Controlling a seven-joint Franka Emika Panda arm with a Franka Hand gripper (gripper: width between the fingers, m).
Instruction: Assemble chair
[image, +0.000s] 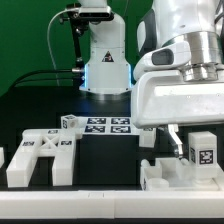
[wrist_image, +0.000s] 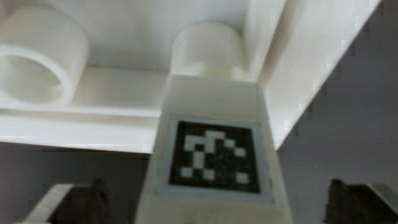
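A white chair leg (wrist_image: 217, 120) with a black-and-white tag runs between my fingers in the wrist view. Its far end meets a white chair panel (wrist_image: 107, 120) that has a round socket beside it. My gripper (wrist_image: 222, 205) is open. Dark gaps show between the leg and each fingertip (wrist_image: 80, 205). In the exterior view the gripper (image: 193, 145) hangs at the right over the tagged leg (image: 201, 152), which stands above a blocky white chair piece (image: 165, 176).
A white frame-shaped chair piece (image: 40, 158) lies at the exterior view's left, with a small tagged block (image: 70, 122) behind it. The marker board (image: 108, 125) lies in front of the arm's base (image: 105, 70). Another white part (image: 2, 158) shows at the far left edge.
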